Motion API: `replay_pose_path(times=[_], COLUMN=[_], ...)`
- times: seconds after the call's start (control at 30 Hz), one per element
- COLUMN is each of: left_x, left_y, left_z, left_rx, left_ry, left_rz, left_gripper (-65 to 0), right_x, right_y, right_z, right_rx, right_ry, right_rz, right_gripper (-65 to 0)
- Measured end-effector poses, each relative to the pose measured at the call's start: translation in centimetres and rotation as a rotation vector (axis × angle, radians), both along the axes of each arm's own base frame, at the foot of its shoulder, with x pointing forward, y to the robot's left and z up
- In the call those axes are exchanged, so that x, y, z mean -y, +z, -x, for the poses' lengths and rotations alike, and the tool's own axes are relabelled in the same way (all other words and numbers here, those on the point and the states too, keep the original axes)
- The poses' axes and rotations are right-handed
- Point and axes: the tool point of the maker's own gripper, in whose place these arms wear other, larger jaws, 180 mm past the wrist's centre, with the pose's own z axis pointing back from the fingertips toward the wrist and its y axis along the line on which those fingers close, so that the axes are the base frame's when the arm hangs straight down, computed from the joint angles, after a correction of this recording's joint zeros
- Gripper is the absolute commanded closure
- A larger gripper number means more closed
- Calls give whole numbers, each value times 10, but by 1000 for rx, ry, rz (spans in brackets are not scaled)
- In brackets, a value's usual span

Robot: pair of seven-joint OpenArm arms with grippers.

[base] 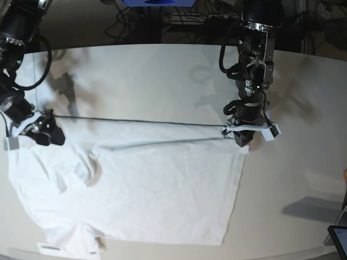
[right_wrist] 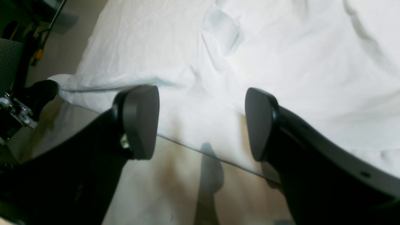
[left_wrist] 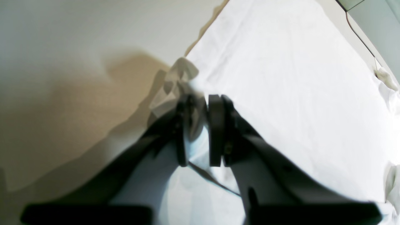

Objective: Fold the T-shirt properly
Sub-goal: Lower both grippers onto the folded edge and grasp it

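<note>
T-shirt (base: 162, 189) soft white cloth, wrinkly, matt; tabletop (base: 162, 76) smooth off-white, slight sheen; left hand (left_wrist: 200, 131) and right hand (right_wrist: 200, 123) matt black plastic-looking with smooth pads (right_wrist: 140, 122)

The T-shirt (base: 162, 189) is plain white, the tabletop (base: 162, 76) off-white, and both hands' fingers (right_wrist: 140, 122) black.

I see a smooth off-white tabletop (base: 146, 76) filling most of the base view, with soft shadows across its upper half. Along the top edge, dark tangled cables (base: 206, 19) sit behind it, and a blue object (base: 157, 2) peeks in at top centre.
</note>
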Motion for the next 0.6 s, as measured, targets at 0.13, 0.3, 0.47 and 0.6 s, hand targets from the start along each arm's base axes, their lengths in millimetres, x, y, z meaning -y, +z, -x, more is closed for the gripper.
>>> replay_pose_path(times=[0.13, 0.3, 0.47, 0.6], left_x=[0, 0, 0, 0], left_y=[0, 0, 0, 0], left_z=[0, 0, 0, 0], left_rx=[0, 0, 0, 1], left_ry=[0, 0, 0, 0], left_rz=[0, 1, 1, 1], left_gripper=[-113, -294, -317, -317], right_x=[0, 0, 0, 0], right_y=[0, 0, 0, 0], right_z=[0, 0, 0, 0], right_rx=[0, 0, 0, 0], right_ry=[0, 0, 0, 0], right_rz=[0, 0, 1, 1], right_gripper=[-408, -408, -408, -408])
